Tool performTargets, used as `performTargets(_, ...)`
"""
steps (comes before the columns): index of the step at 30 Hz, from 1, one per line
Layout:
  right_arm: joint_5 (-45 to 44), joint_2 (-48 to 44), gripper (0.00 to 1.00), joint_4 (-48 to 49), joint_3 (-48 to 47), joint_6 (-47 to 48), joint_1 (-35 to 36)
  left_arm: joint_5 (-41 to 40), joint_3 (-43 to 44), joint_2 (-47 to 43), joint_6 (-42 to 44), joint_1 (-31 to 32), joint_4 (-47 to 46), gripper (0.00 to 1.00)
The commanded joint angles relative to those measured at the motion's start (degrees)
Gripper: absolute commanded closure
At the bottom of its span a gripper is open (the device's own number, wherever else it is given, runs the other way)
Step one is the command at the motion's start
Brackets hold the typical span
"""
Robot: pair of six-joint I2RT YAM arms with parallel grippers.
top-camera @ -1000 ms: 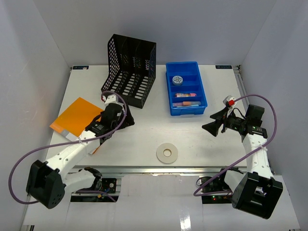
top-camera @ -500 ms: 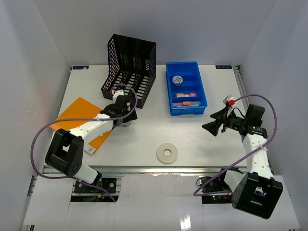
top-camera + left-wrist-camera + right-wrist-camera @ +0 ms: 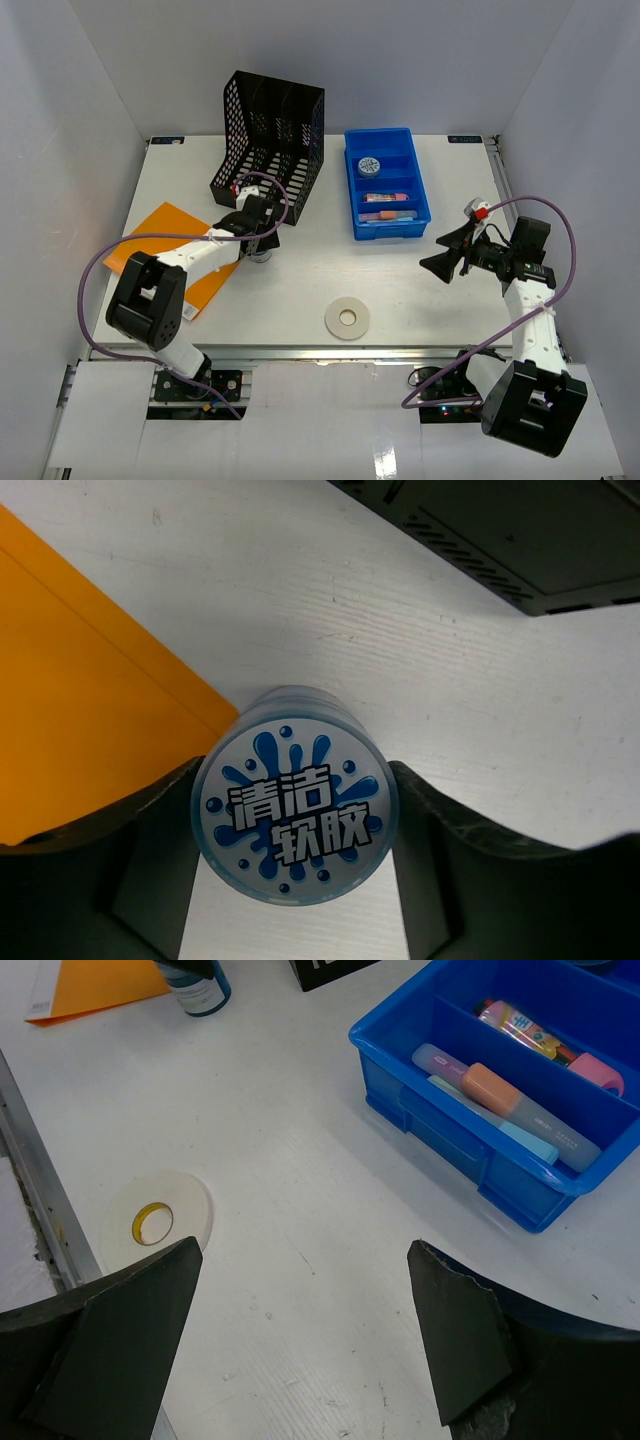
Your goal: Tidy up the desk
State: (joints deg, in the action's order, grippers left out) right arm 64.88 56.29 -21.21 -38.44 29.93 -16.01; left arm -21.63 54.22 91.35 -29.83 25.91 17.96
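Observation:
The white desk (image 3: pixel 300 285) holds all the items. My left gripper (image 3: pixel 261 243) stands over a small round jar (image 3: pixel 294 796) with a blue splash label and Chinese lettering on its lid. The jaws close on the jar from both sides. The jar stands upright on the desk at the corner of an orange folder (image 3: pixel 80 710), in front of the black mesh rack (image 3: pixel 270 145). The jar also shows in the right wrist view (image 3: pixel 203 987). My right gripper (image 3: pixel 440 266) is open and empty, held above the desk right of the blue tray (image 3: pixel 412 182).
A white tape roll (image 3: pixel 347 318) lies near the front edge, also in the right wrist view (image 3: pixel 155 1222). The blue tray (image 3: pixel 480 1155) holds pens, an eraser and a round tin. The orange folder (image 3: pixel 160 245) lies at the left. A metal rail runs along the front edge.
My left gripper came down to the jar, and the arm's elbow swung up. The right arm has not moved.

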Motion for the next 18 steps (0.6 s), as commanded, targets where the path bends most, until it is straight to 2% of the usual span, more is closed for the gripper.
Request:
performTargets(1,1.7,-0.8,0.10,0.2,-0.2,0.0,0.0,0.1,1.7,-2.4,0.7,-0.2,-0.9,0.41)
performTargets(6,4.3,-0.5,0.10,-3.6,-1.0,4.7,0.0,7.2,0.6,-6.6,1.4,-0.2,-1.0,0.66)
performTargets(9,6.5,0.2,0.10,-9.4,-2.1,11.9,0.9,17.2,-1.2,-11.0,3.9,-0.2,-3.3,0.72)
performTargets(11,6.5,1.1,0.10,-14.5,-3.7,18.5,2.7,33.5,-3.0,-13.9,8.1,-0.2,-5.6,0.75)
performTargets(16,4.9,3.8,0.10,-35.8,-8.4,45.2,8.1,64.5,-5.7,-15.5,14.8,-0.1,-12.2,0.80)
performTargets(18,4.5,4.6,0.10,-42.2,-10.8,53.3,9.6,69.9,-5.0,-14.2,15.8,0.3,-12.6,0.80)
